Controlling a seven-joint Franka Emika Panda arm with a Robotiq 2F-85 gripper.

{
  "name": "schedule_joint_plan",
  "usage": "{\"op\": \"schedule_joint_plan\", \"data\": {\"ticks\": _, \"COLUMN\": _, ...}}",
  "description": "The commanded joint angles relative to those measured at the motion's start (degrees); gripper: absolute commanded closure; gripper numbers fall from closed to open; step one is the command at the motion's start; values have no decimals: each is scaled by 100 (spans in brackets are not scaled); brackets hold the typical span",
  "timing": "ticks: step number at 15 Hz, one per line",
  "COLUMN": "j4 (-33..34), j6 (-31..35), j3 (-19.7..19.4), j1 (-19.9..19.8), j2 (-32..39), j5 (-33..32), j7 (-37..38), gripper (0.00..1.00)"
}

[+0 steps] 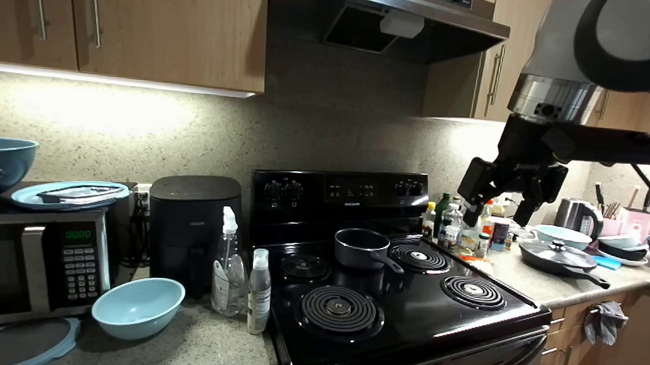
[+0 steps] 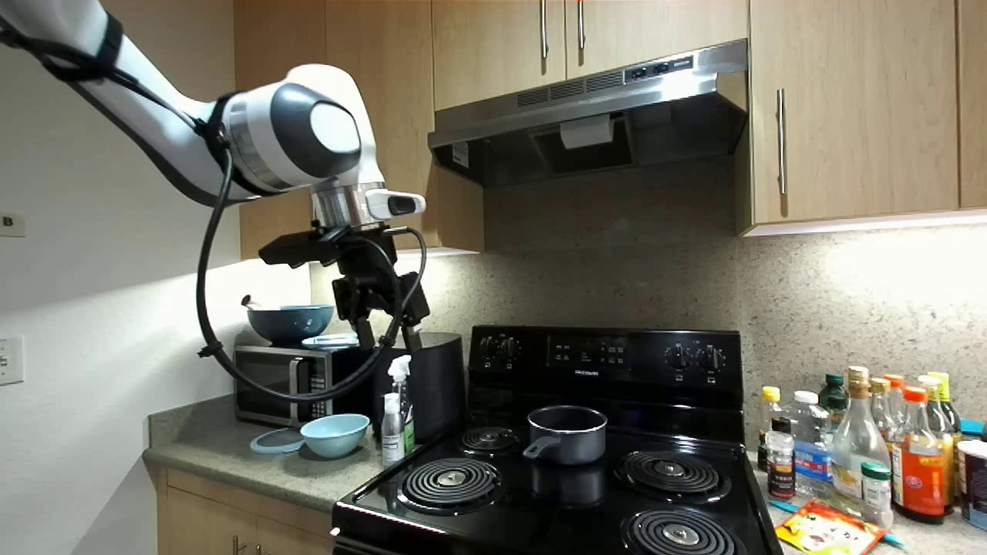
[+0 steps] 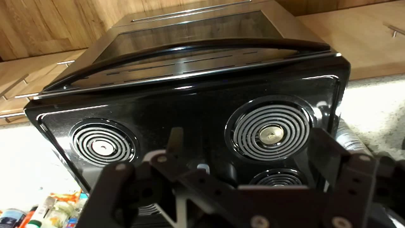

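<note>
Tool (image 1: 498,215) upper right in exterior view, fingers (image 1: 472,216) spread wide, nothing held. Dark pot (image 1: 357,253), near frame centre there, stands upright on stove (image 1: 410,300), between rear coil burners (image 1: 304,267), well apart from tool. Handle (image 1: 389,262) slants lower right. Any grip probably best straddles handle squarely: descend slowly, close evenly. Wrist view: pot hard to make out; check alignment in both exterior views.
</note>
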Motion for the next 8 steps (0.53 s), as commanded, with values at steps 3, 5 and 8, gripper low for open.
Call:
{"op": "schedule_joint_plan", "data": {"ticks": 3, "j4": 230, "j6": -28, "j3": -138, "j1": 40, "j2": 381, "j5": -123, "j7": 29, "gripper": 0}}
{"op": "schedule_joint_plan", "data": {"ticks": 5, "j4": 289, "j6": 35, "j3": -134, "j1": 53, "j2": 475, "j5": -136, "j7": 16, "gripper": 0}}
{"op": "schedule_joint_plan", "data": {"ticks": 8, "j4": 526, "j6": 1014, "j3": -231, "j1": -37, "j2": 899, "j5": 65, "j7": 377, "gripper": 0}}
